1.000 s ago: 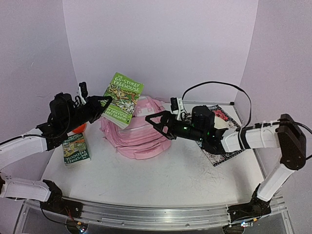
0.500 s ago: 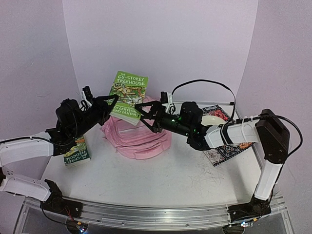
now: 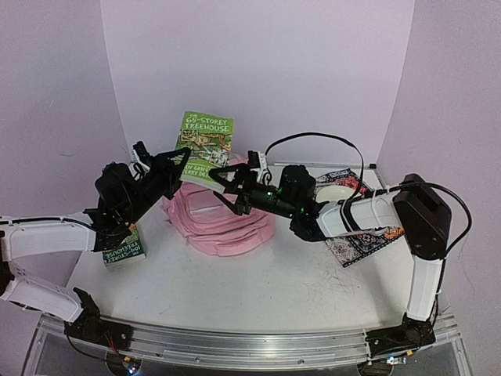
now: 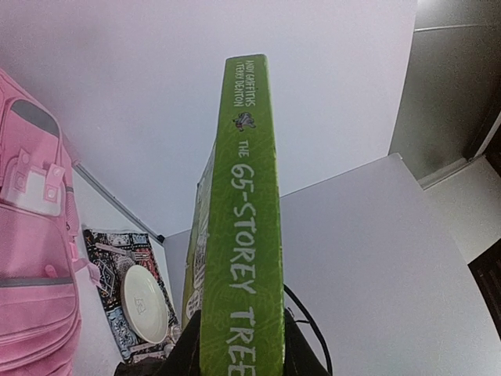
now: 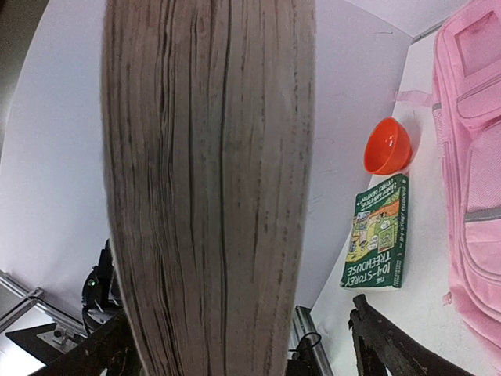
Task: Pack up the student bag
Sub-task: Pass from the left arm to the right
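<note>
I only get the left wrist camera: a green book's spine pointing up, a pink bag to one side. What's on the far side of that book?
Observer: The right gripper. Its fingers are spread wide on either side of the page edge of the book, opposite the left gripper that clamps the spine end.
Operator: Is that the only book around?
Observer: No. A second green book lies flat on the table, on the left arm's side of the student bag.
</note>
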Robot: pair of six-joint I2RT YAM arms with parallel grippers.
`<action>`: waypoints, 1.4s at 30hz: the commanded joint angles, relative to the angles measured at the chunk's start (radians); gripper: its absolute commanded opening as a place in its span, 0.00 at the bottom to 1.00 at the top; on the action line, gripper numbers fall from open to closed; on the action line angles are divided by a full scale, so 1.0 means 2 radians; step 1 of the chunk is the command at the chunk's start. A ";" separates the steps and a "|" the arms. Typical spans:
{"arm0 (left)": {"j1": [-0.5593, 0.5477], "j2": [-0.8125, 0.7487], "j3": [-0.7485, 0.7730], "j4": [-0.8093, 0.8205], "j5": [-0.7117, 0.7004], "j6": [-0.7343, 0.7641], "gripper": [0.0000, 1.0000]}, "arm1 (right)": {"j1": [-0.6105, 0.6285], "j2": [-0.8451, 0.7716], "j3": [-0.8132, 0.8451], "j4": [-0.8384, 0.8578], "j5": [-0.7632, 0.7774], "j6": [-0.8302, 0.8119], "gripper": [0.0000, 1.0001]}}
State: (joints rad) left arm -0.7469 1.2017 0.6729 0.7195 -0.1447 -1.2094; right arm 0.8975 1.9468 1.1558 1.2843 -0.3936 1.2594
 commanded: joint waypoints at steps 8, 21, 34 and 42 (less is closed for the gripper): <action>-0.017 0.002 -0.014 0.126 -0.029 -0.046 0.00 | 0.006 0.017 0.044 0.181 -0.045 0.019 0.82; -0.024 -0.010 -0.060 0.131 -0.060 -0.073 0.00 | 0.003 -0.006 0.024 0.229 -0.042 0.017 0.49; -0.025 -0.032 -0.107 0.115 -0.067 -0.023 0.25 | -0.019 -0.044 -0.046 0.249 -0.055 0.023 0.00; -0.021 -0.052 -0.076 -0.026 -0.040 0.153 0.63 | -0.053 -0.083 -0.111 0.250 -0.067 0.034 0.00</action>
State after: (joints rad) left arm -0.8030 1.1389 0.4546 0.7582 -0.2392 -1.1451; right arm 0.8404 1.8705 0.9800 1.2772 -0.5121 1.3330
